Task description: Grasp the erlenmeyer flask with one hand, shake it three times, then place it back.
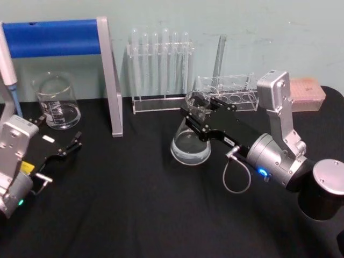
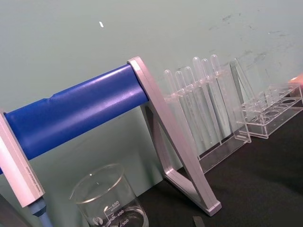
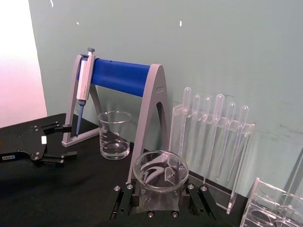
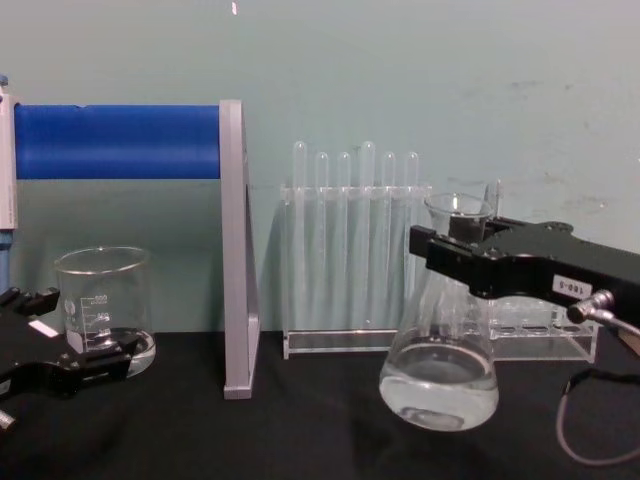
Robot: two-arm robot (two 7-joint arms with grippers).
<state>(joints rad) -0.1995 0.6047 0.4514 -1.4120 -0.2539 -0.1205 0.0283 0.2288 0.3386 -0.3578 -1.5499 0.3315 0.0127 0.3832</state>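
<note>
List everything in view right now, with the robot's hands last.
erlenmeyer flask: one, clear glass with a little clear liquid, centre of the table
beaker: one, clear glass, back left
pipette stand: one, grey frame with blue bar, back left
pipette: one, white and blue, hanging at the stand's left end
tube rack: one, clear, six clear tubes upright, back centre
low rack: one, clear, back right
box: one, pink, far back right
table: one, black
right hand: black, shut on the flask's neck
left hand: black, open, at the left near the beaker
</note>
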